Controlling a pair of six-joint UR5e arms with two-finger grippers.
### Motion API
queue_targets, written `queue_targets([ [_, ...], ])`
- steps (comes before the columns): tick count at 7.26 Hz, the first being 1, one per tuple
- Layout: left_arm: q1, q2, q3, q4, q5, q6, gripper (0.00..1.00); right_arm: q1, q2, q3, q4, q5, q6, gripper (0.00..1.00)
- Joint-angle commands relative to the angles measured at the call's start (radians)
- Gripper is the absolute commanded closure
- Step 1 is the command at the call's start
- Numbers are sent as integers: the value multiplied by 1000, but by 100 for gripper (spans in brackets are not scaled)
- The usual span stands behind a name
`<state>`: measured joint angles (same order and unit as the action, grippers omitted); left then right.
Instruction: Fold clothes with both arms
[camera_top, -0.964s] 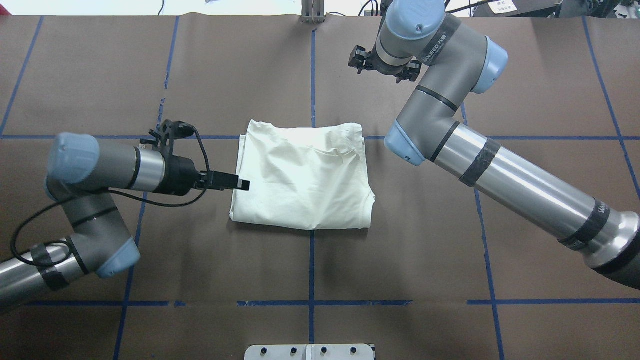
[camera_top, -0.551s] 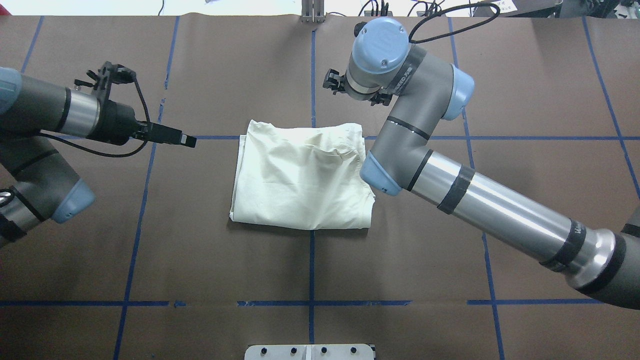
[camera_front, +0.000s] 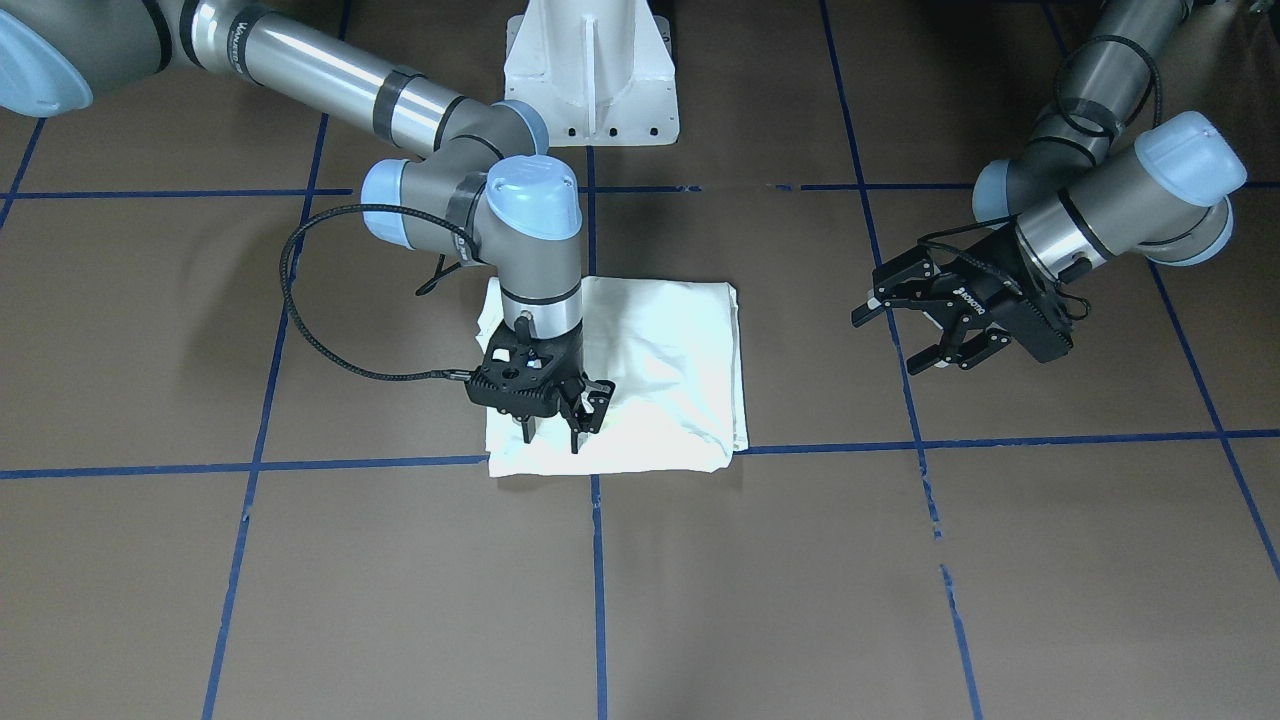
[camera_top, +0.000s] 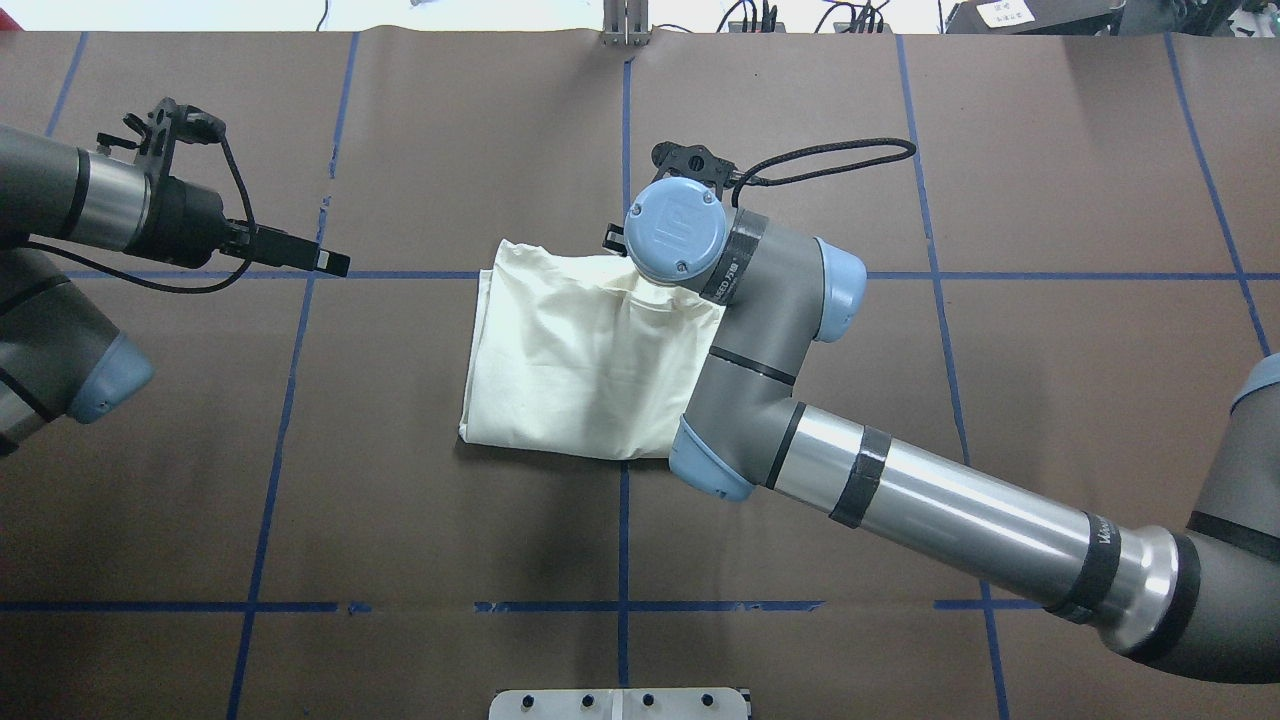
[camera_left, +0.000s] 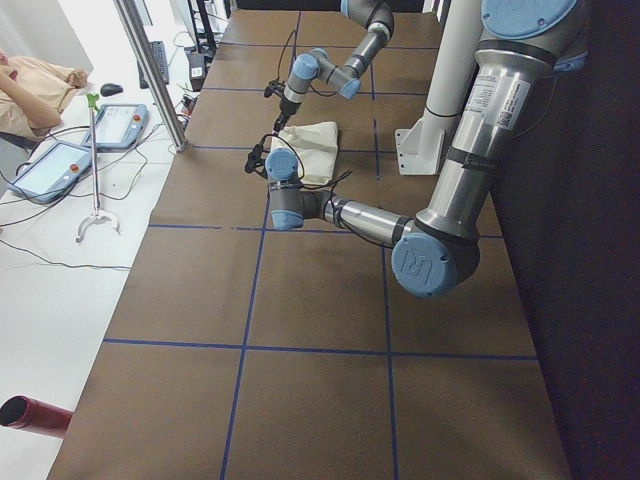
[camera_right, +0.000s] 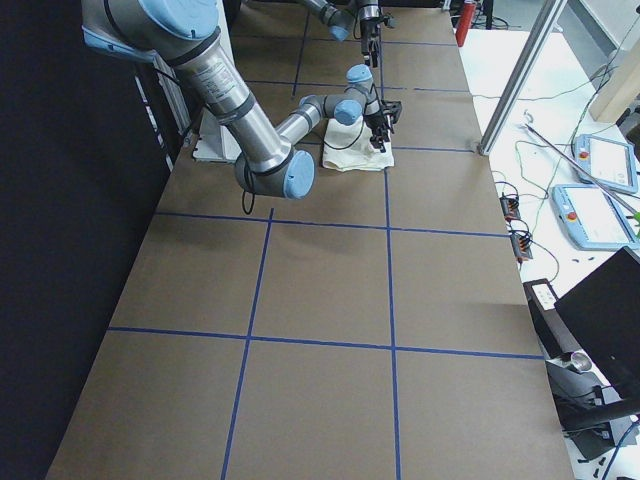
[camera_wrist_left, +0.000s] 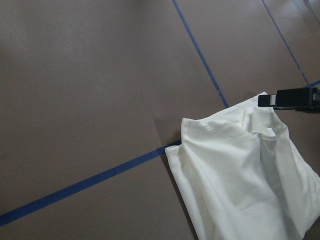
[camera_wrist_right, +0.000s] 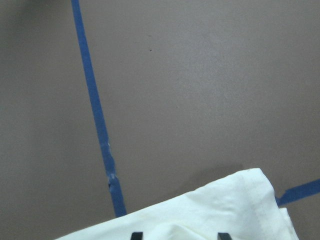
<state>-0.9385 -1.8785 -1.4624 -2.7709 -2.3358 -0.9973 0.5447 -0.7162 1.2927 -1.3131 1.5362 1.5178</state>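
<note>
The right arm has swung in: the right gripper (camera_front: 552, 430) now hangs over the far right-hand corner of the shirt (camera_top: 570, 350), fingers spread, tips at the cloth, nothing pinched yet. The left gripper (camera_front: 890, 340) has backed well off to the side, wide apart and empty. The shirt lies folded mid-table (camera_top: 400, 500). I'd say one more tuck is coming.

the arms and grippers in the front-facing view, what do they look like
The right arm and left arm are silver-grey tubes with light-blue joint caps, black bands and small white lettering. A black cable loops off each wrist. The right gripper and left gripper are black, two-fingered, with open linkage frames.
</note>
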Motion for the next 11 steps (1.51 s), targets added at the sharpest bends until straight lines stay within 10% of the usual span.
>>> queue_targets([
  [1,1,-1,13,-2,4,2,0,-25,-2,28,-28,-21,53,49],
  [8,4,1,13,-4,7,2,0,-81,-40,97,-80,-88,226,49],
  [10,4,1,13,-4,9,2,0,-75,-39,96,-75,-114,234,100],
  [11,4,2,13,-4,7,2,0,-75,-39,93,-72,-131,235,100],
])
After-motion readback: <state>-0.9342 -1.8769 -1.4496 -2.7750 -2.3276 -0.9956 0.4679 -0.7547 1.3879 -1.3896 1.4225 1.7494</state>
